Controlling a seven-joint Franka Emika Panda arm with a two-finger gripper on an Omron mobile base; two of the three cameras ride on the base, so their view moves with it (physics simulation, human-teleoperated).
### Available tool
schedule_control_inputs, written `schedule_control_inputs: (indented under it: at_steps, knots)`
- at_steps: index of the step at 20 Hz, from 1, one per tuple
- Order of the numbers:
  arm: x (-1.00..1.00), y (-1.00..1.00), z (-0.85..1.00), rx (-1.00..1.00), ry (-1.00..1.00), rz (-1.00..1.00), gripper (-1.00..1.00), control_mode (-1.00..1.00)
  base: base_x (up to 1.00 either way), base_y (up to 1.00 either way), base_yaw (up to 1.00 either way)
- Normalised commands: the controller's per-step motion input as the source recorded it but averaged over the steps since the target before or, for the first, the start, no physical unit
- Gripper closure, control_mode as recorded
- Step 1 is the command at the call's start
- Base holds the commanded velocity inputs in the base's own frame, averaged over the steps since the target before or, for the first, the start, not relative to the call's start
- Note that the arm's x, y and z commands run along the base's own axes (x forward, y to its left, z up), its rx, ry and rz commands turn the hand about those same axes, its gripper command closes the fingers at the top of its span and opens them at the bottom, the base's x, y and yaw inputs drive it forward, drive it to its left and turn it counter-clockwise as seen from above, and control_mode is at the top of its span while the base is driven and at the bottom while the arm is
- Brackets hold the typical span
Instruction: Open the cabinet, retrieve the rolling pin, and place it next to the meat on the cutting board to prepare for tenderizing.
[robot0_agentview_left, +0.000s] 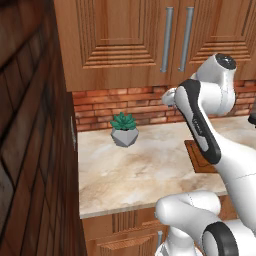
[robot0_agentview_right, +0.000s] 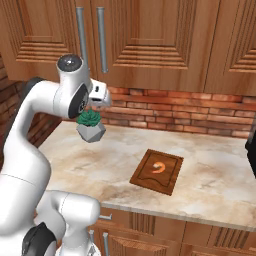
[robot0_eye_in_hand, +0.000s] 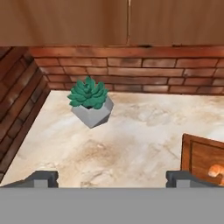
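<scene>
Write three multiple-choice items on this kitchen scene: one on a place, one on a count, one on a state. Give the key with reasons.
1. Where does the meat lie?
A. on the cutting board
B. on the bare countertop
C. beside the potted plant

2. How many potted plants stand on the countertop?
A. three
B. one
C. two

3. What state are the cabinet doors in?
A. one swung open
B. both removed
C. closed

Key: 1 A, the orange-pink piece rests inside the board's groove. 2 B, a single green succulent in a grey pot. 3 C, the panels sit flush, handles side by side.
</scene>
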Motion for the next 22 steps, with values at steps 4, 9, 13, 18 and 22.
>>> schedule_control_inputs:
  at_steps: [4, 9, 13, 18, 22]
  knots:
    - [0.0, -0.28, 0.52, 0.03, -0.22, -0.03, -1.0, -1.0, 0.0, 0.0, 0.0]
    - [0.01, -0.33, 0.52, 0.02, -0.19, -0.05, -1.0, -1.0, 0.0, 0.0, 0.0]
    - [0.0, -0.19, 0.48, 0.0, -0.16, -0.09, -1.0, -1.0, 0.0, 0.0, 0.0]
    - [0.0, -0.03, 0.37, 0.0, -0.14, -0.13, -1.0, -1.0, 0.0, 0.0, 0.0]
    - [0.0, 0.0, 0.23, 0.0, -0.16, -0.15, -1.0, -1.0, 0.0, 0.0, 0.0]
